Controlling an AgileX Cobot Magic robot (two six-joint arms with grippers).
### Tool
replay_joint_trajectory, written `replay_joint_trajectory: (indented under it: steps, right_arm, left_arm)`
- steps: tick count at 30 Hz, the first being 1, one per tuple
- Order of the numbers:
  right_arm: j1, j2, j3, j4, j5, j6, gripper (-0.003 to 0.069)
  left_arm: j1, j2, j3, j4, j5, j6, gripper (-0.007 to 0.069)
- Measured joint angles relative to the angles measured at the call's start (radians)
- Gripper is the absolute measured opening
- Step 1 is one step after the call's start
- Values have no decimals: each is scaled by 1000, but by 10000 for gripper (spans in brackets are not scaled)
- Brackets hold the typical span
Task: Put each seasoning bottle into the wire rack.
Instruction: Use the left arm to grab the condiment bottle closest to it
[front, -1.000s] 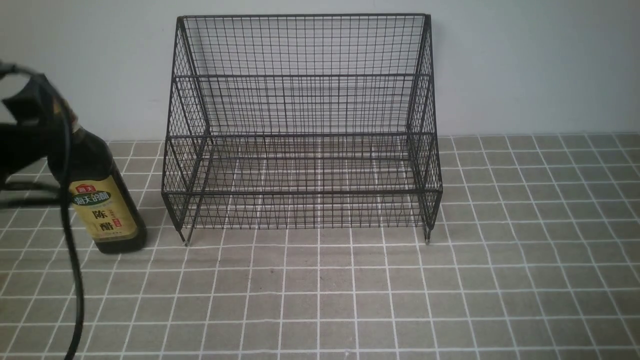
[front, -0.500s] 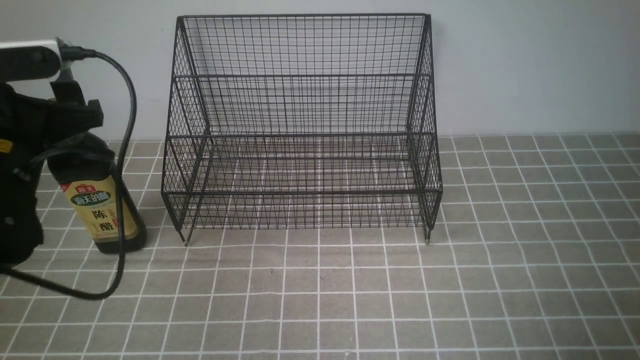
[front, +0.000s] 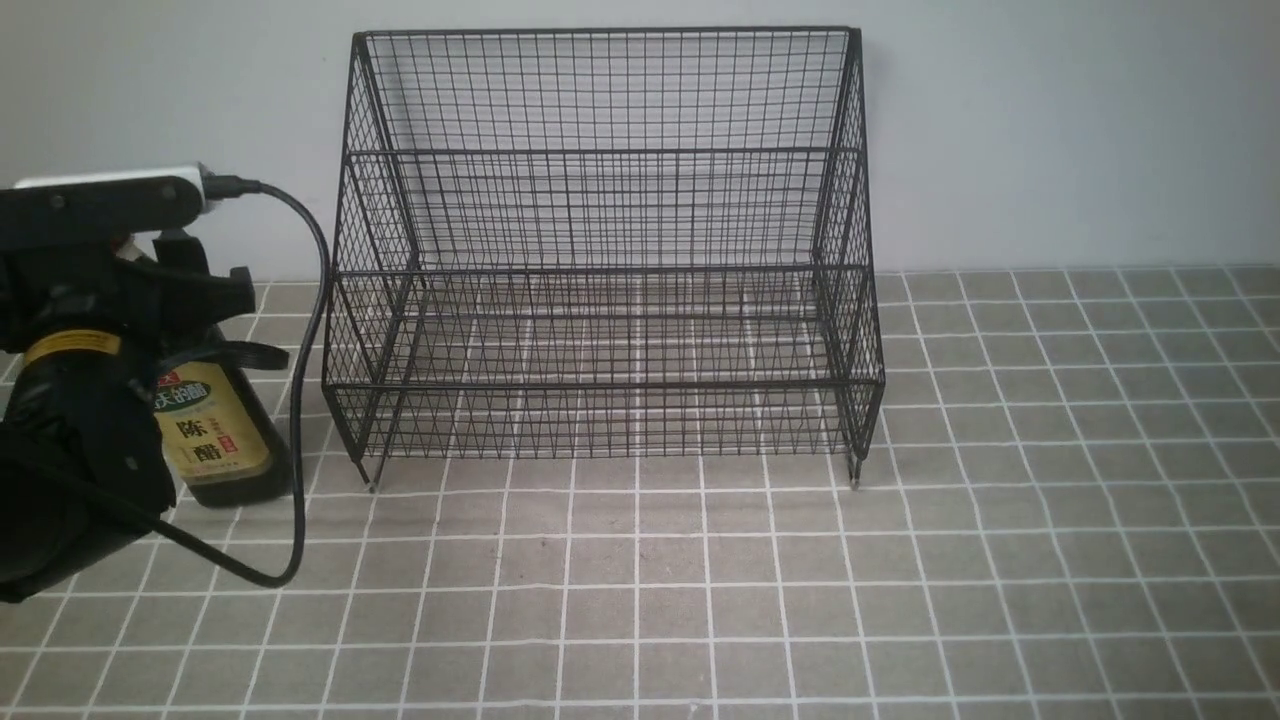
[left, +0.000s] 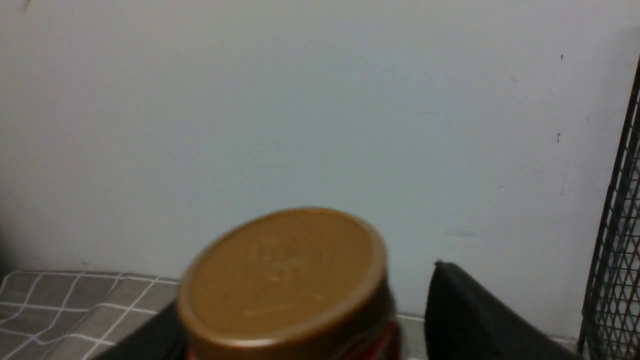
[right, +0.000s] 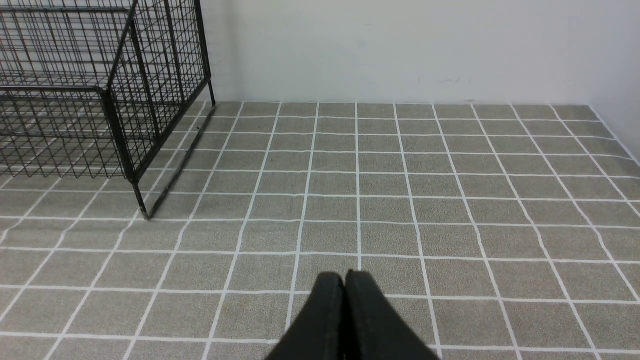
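1. Wire rack (front: 605, 250): I see it centre, back close to the far wall (front: 1050, 130)
2. Seasoning bottle (front: 215, 440): upright on the tiled surface (front: 700, 600), just left of the rack, outside it
3. Left gripper (left: 300, 295): fingers straddle the bottle's cap end; I can't tell if they're clamped
4. Right gripper (right: 345, 285): fingers pressed together, over tiles right of the rack

we see a surface (front: 900, 600) of grey-tan tiles crossed by a white grid, under a plain pale wall (front: 1050, 130). the wire rack (front: 600, 250) is black mesh. the seasoning bottle (front: 225, 440) is near-black, with a tan label, green band and dark characters. its cap (left: 282, 280) is gold over red. the right tool (right: 345, 285) is black.
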Motion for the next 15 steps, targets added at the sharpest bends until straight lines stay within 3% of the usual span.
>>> replay_joint_trajectory:
  steps: [1, 4, 10, 15]
  right_arm:
    - [0, 0, 0, 0, 0, 0, -15]
    - [0, 0, 0, 0, 0, 0, -15]
    - [0, 0, 0, 0, 0, 0, -15]
    - [0, 0, 0, 0, 0, 0, -15]
  left_arm:
    - [-1, -3, 0, 21, -3, -34, 350]
    - [-1, -16, 0, 25, 12, -47, 342]
    - [-1, -150, 3, 19, 208, -50, 304]
    - [-1, -318, -76, 23, 499, -45, 304]
